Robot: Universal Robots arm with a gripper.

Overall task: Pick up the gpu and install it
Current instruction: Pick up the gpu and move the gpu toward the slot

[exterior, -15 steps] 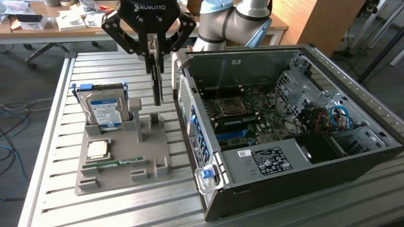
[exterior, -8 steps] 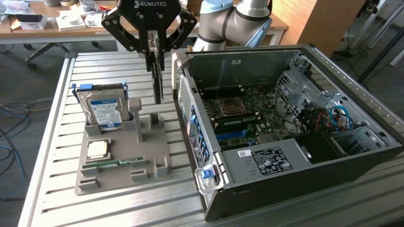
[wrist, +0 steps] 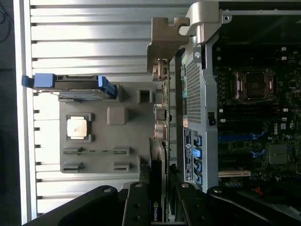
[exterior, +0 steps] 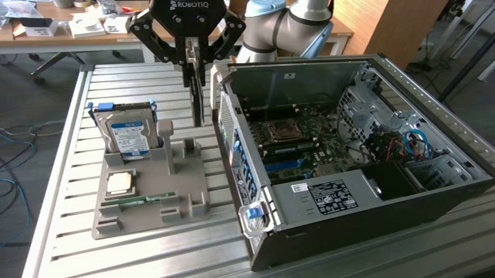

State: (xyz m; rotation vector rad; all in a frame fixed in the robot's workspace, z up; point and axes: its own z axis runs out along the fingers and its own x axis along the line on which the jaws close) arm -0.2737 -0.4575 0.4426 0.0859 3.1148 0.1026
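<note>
Gripper (wrist: 161, 190) clamps the gpu (wrist: 160, 122) edge-on; it hangs between gray tray (exterior: 143, 223) and computer case (exterior: 348, 231).

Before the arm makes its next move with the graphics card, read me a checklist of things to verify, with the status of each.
1. gripper clamped on the gpu: ok, the card sits between the fingers.
2. gpu clear of the gray tray: ok, it hangs beside it.
3. computer case open: ok, the motherboard is exposed.
4. gpu inside the computer case: not ok, it hangs outside the case wall.
5. Room on the motherboard for the card: cannot tell.
</note>
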